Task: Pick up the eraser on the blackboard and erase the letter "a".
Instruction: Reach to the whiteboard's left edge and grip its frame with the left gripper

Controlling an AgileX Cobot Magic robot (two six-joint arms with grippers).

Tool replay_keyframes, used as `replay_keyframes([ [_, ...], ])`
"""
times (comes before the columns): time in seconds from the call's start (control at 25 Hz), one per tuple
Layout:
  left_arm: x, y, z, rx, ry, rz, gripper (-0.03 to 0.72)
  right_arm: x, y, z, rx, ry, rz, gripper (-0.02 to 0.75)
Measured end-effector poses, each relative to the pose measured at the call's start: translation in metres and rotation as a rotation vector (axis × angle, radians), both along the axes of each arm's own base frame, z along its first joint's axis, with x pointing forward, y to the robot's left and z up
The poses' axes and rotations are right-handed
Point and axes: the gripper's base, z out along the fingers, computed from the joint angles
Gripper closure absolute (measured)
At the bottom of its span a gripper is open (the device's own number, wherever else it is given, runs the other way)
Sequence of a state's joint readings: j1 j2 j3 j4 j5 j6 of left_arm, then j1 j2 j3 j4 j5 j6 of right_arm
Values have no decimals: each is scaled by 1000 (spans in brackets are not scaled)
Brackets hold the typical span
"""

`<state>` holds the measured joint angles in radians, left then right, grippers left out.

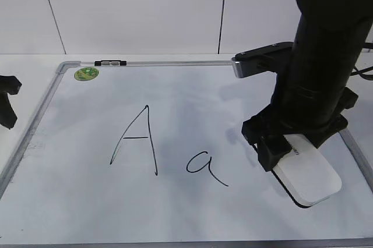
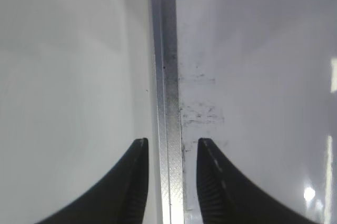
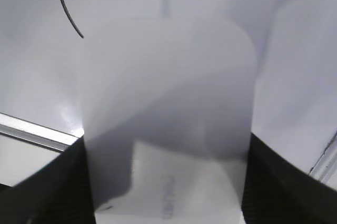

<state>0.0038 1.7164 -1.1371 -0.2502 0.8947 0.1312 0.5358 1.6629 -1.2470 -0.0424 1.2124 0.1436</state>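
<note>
The left end effector [image 2: 171,182] hangs over the left grey metal frame of the large white dry-erase blackboard [image 1: 175,102], its dark fingers apart and empty. Mid-board, the small black cursive letter "a" [image 1: 204,166] sits unwiped. To its right, the right end effector [image 1: 285,149] clamps the white rounded-rectangle plastic eraser [image 1: 309,175].

White wall [image 1: 134,9] behind, plain panels split by thin dark vertical seams [image 1: 222,9]. White bench [image 1: 29,67] below wall, smooth, matte. Light even, diffuse; soft grey shadows. Bench surface also at left in left wrist view [image 2: 68,77], bare, pale.
</note>
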Motion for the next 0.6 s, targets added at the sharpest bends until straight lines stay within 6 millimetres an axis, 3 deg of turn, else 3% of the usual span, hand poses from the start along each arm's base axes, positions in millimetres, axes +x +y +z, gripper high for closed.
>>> replay_keyframes([
  [0.32, 10, 0, -29, -2, 74, 4, 453, 0, 0, 0, 0, 0, 4, 209],
  [0.6, 18, 0, -38, -7, 90, 8, 454, 0, 0, 0, 0, 0, 8, 210],
])
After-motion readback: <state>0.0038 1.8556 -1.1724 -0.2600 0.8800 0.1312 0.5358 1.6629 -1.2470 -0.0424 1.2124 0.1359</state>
